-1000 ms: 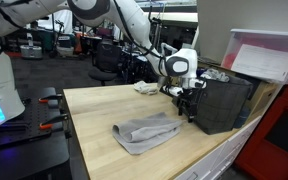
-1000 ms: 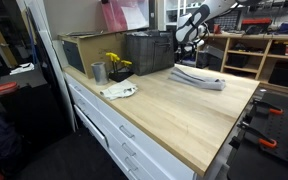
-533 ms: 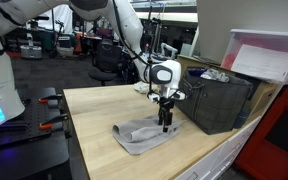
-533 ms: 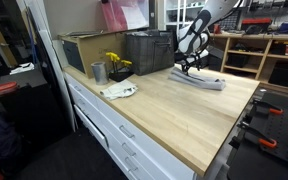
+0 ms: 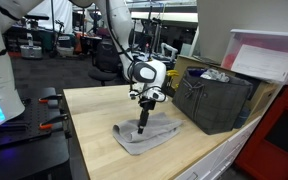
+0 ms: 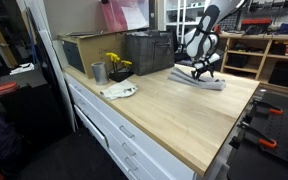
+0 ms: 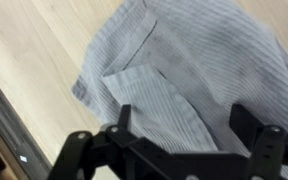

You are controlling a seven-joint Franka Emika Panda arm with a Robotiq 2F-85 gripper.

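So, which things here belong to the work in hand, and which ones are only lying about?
In hand: the open gripper, just above the grey cloth.

Lying about: dark grey tote bag, metal cup, yellow flowers, white rag, cardboard box.
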